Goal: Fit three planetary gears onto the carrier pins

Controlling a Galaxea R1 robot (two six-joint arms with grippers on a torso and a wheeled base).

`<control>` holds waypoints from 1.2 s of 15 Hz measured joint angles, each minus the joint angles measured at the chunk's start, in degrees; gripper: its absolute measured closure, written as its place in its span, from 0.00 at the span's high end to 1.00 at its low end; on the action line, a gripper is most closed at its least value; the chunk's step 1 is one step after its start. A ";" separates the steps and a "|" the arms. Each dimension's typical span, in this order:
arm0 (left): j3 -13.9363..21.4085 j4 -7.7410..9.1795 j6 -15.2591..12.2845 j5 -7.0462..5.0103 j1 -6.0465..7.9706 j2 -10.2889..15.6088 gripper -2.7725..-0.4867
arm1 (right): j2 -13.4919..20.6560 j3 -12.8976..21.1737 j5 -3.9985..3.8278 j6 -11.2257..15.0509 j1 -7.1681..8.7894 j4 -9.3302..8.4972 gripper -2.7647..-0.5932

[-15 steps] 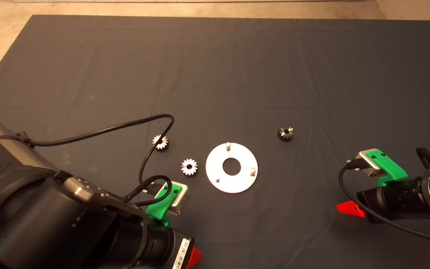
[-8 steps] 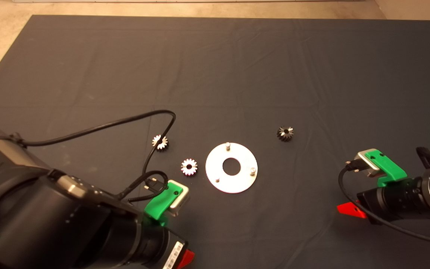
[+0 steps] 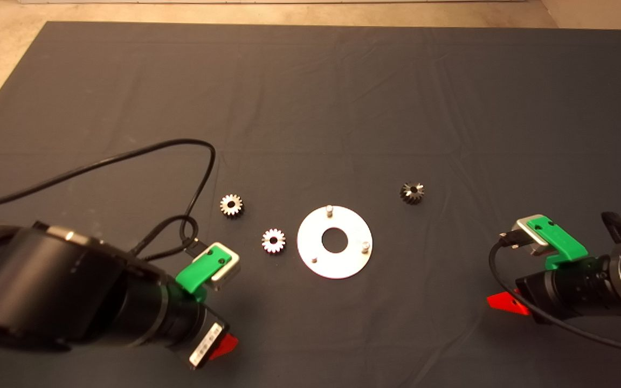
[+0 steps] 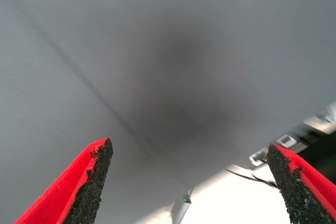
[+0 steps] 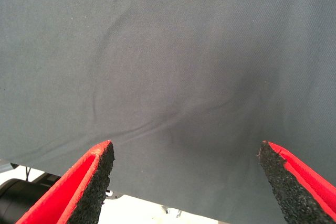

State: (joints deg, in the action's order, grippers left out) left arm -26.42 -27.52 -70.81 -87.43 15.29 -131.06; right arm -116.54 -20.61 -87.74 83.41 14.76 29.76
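gears loose, pins bare

three gears lie on the mat: two left of the plate, one to its upper right (tilted). left gripper and right gripper hang over bare mat, fingers spread wide, holding nothing.

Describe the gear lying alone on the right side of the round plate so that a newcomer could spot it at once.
Start at the round silver plate with a central hole, near the middle of the dark mat. Go right and slightly farther up the mat, toward the right arm's side, to a lone small gear. Unlike the two bright gears left of the plate, it looks darker and sits tilted.
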 joint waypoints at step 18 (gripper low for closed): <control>-19.98 -1.58 17.81 0.02 3.61 -2.44 0.69 | -0.13 0.00 0.00 -0.02 -0.99 0.00 0.67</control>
State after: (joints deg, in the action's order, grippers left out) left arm -46.41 -29.10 -53.00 -87.41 18.89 -133.50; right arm -116.68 -20.61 -87.74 83.38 13.78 29.76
